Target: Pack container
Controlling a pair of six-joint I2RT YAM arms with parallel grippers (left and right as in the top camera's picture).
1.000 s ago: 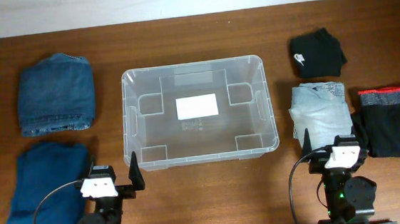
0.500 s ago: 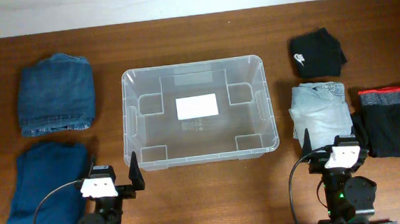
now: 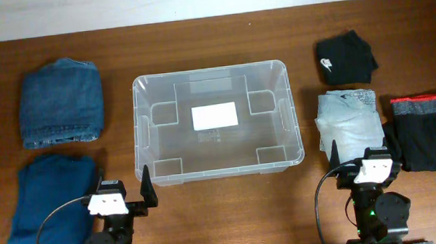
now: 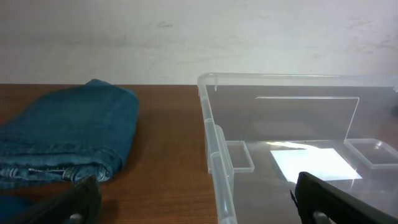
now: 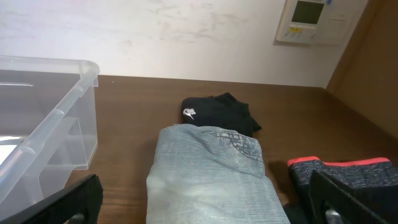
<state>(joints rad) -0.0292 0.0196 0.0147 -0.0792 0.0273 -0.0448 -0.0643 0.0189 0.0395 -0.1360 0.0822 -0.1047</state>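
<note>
The clear plastic container [image 3: 142, 93] stands empty mid-table, a white label on its base; it also shows in the left wrist view [image 4: 214, 140] and the right wrist view [image 5: 59, 112]. Folded dark denim [image 3: 60, 102] and a blue garment [image 3: 49, 201] lie to its left. A black garment [image 3: 345, 57], light-wash jeans [image 3: 349, 119] and a black garment with a red band [image 3: 429, 129] lie to its right. My left gripper [image 3: 124, 196] is open and empty by the container's near-left corner. My right gripper [image 3: 361, 157] is open and empty at the near end of the light-wash jeans [image 5: 211, 174].
A white wall borders the table's far edge [image 3: 209, 13]. A wall-mounted control panel [image 5: 311, 18] shows in the right wrist view. Bare wood lies between the container and the garments on both sides.
</note>
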